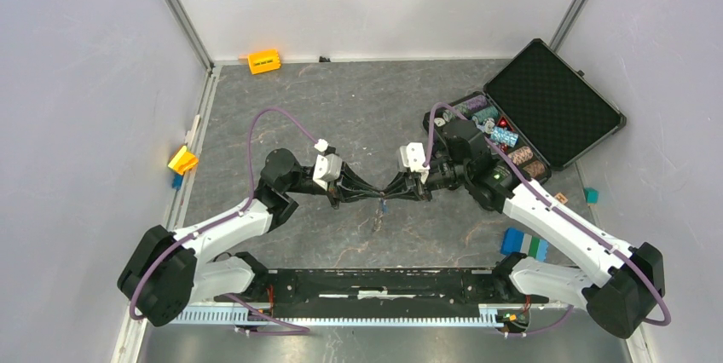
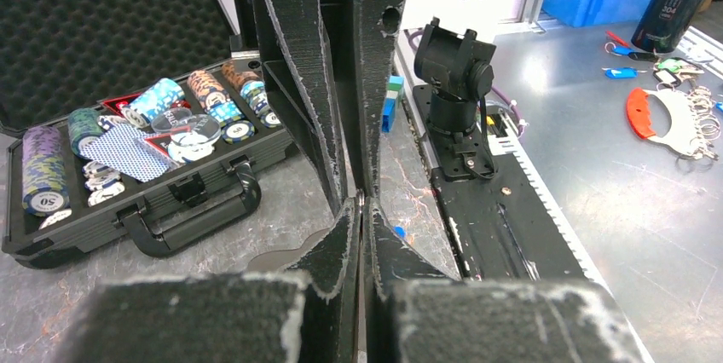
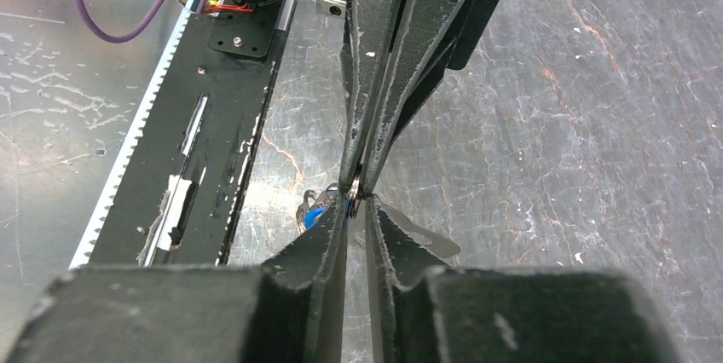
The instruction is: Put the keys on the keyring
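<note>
left tool (image 2: 362,210): clamped on keyring (image 3: 355,191)
right tool (image 3: 356,210): at the keyring too, grip unclear
blue key (image 3: 315,216): beneath the tips

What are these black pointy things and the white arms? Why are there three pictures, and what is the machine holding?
It's a robot: two arms bolted to a grey table. One picture looks down from above; the other two come from a camera on each wrist, so the black fingers look huge. The left gripper is shut on the keyring, a thin metal loop with a blue-topped key dangling. The right gripper has its fingers nearly together at the same spot; whether it grips, I can't tell. Also on the table: an open case of poker chips, an orange block and a blue block.
</note>
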